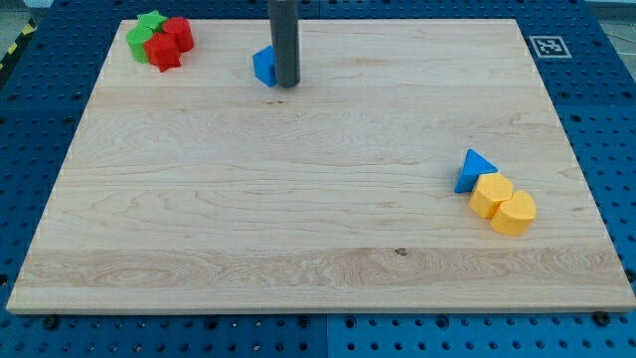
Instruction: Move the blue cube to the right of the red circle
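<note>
The blue cube (263, 66) sits near the view's top, left of centre, partly hidden by my rod. My tip (286, 85) rests on the board right against the cube's right side. The red circle (178, 33) lies in the top left corner, well to the left of the cube. It is packed together with a red star-like block (162, 54) and a green star block (146, 30).
A blue triangle (475, 169) lies at the view's right, touching a yellow hexagon-like block (490, 194) with a yellow heart-like block beyond it. The wooden board (298, 219) ends in blue pegboard all round. A marker tag (548, 46) sits at the top right.
</note>
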Robot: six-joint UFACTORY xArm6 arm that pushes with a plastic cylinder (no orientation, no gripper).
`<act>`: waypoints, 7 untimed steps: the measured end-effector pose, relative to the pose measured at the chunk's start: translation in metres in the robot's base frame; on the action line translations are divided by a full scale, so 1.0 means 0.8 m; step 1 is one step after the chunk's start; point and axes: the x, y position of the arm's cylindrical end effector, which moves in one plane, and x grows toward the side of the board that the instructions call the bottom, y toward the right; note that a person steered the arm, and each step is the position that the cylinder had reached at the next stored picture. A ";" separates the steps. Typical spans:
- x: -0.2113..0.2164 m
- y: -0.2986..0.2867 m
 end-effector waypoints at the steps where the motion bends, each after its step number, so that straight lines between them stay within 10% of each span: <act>1: -0.031 -0.030; 7: -0.129 -0.115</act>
